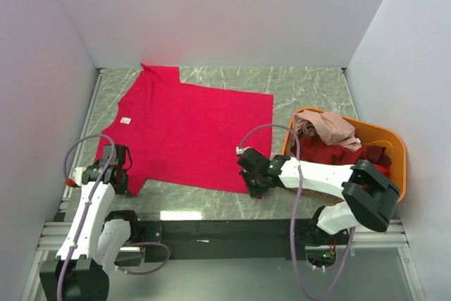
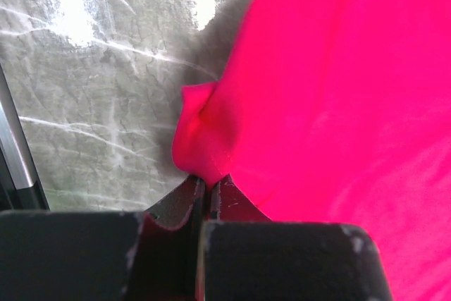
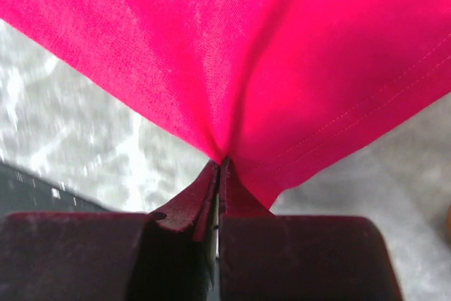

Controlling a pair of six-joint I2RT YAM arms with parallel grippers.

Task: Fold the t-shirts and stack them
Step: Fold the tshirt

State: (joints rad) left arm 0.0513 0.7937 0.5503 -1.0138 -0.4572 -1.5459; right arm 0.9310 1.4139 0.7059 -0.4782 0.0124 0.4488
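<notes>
The grey stone-look bench (image 1: 310,89) fills the floor between the white walls. A big bright pink t-shirt (image 1: 190,132) lies spread out flat on it, a bit to the left of the middle. Its neck end points to the left and its bottom edge points to the right. One sleeve reaches up to the back wall.

An orange basket (image 1: 391,139) sits on the right side of the bench, just beside the bright pink t-shirt. A dark red t-shirt (image 1: 331,154) is bunched up inside it. A pale pink t-shirt (image 1: 328,128) lies crumpled on top of the dark red one and hangs a little over the rim.

The right arm (image 1: 317,174) reaches across in front of the basket. The left arm (image 1: 88,202) leans in from the left edge.

The left pincer (image 2: 208,185) is pressed together on the near left corner of the bright pink t-shirt. The cloth puckers up in a small lump right at the tips. The right pincer (image 3: 220,167) is pressed together on the near right corner, close to the stitched bottom edge. The cloth pulls into folds that run up from the tips.

A small white label (image 1: 125,120) shows at the neck, near the left edge of the shirt.
</notes>
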